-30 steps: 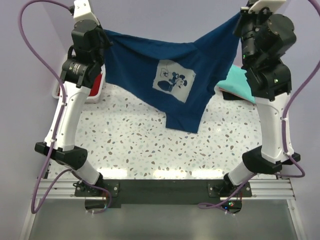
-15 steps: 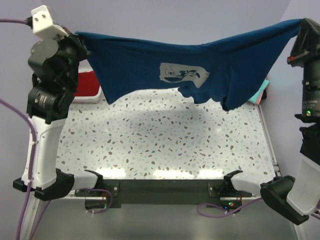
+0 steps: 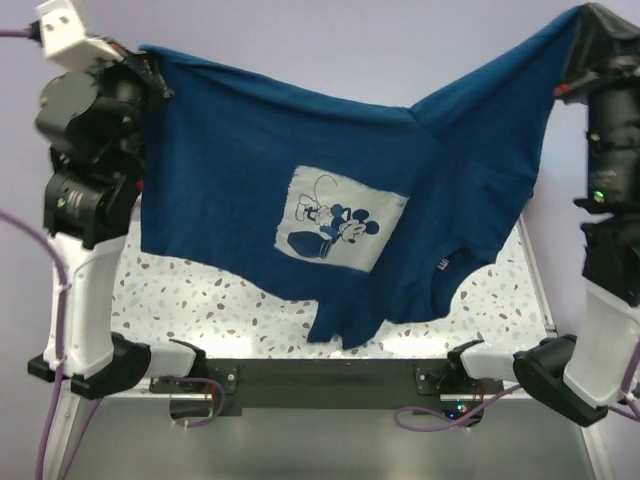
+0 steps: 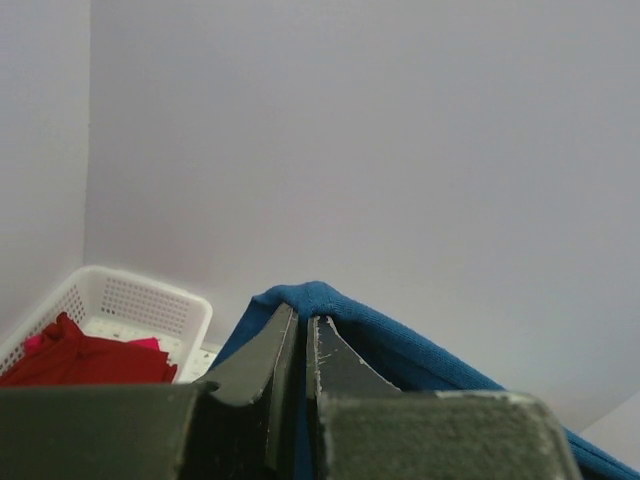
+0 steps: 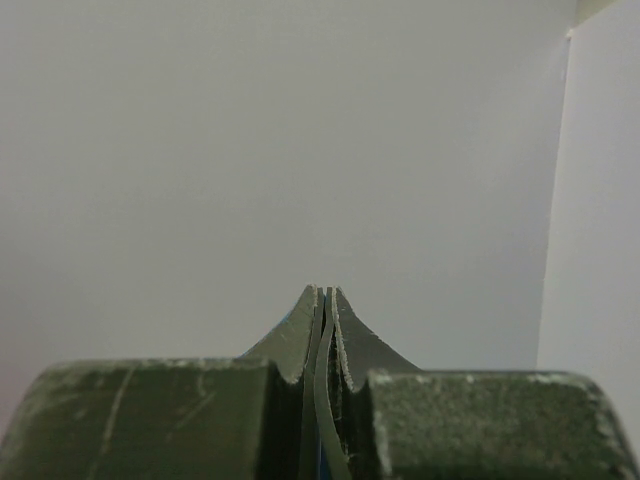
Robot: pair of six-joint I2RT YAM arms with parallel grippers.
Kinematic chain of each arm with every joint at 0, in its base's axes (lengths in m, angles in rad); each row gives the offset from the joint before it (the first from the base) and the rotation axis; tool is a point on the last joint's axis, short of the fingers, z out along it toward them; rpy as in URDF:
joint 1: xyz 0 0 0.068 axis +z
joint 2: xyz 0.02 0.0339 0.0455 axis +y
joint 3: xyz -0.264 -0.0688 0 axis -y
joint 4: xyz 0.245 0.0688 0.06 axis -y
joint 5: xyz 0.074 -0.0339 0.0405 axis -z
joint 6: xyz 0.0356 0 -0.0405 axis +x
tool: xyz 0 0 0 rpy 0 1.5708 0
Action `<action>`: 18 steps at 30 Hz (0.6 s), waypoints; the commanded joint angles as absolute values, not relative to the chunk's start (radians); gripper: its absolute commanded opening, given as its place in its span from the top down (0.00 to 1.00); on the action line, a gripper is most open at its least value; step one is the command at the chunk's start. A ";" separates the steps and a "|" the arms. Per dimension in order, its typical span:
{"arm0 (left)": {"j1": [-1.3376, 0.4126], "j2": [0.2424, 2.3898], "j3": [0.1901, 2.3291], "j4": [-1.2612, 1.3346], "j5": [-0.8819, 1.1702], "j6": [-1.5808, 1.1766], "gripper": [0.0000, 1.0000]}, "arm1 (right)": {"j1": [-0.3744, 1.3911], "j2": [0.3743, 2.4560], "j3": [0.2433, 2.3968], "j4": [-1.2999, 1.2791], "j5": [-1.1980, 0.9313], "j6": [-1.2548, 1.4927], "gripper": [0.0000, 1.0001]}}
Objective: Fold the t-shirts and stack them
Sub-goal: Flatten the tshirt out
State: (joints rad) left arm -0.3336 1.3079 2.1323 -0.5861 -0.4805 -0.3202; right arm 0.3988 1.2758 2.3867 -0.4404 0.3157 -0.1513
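left gripper [image 4: 303, 320] jaws pinching a fold of the navy blue cloth t-shirt [image 3: 230, 190], pale square mouse print | right gripper [image 5: 325, 295] jaws pressed on its edge, cloth barely visible there | both arms raised, wide apart, shirt hanging between, hiding most of the speckled table [image 3: 180, 300] | far left: white plastic basket [image 4: 150, 300], red cloth [image 4: 80, 355] inside
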 commanded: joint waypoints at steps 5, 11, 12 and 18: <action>-0.325 1.511 1.916 -0.493 -0.509 -0.337 1.00 | 0.396 1.445 2.134 -0.331 0.478 -0.157 1.00; -0.324 1.705 1.625 -0.345 -0.508 -0.426 1.00 | 0.332 1.633 1.760 -0.178 0.480 -0.009 1.00; -0.325 1.745 1.600 -0.325 -0.518 -0.431 1.00 | 0.324 1.673 1.711 -0.116 0.468 -0.008 1.00; -0.288 2.152 1.872 -0.311 -0.574 -0.466 1.00 | 0.279 2.128 1.935 -0.024 0.469 0.046 1.00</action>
